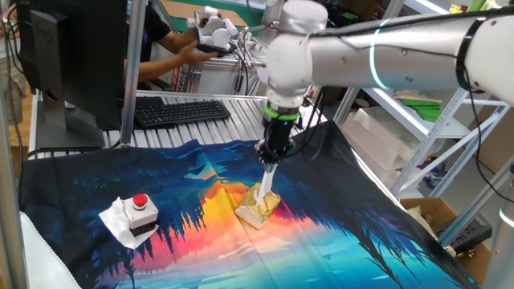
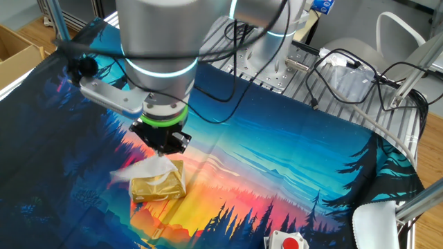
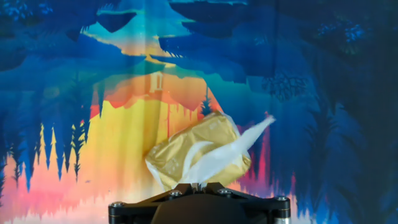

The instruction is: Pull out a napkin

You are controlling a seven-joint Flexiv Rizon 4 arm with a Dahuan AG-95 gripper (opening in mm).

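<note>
Hand view: napkin (image 3: pixel 217 158) pinched in end effector (image 3: pixel 200 185), pack (image 3: pixel 186 152) below.

Arm (image 1: pixel 401 56) reaching down, claw (image 1: pixel 271 163) pinched closed.

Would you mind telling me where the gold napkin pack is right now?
The gold napkin pack lies on the sunset-orange middle of the printed cloth, directly under the tool, which pinches a napkin; the red button box sits off to its left.
</note>
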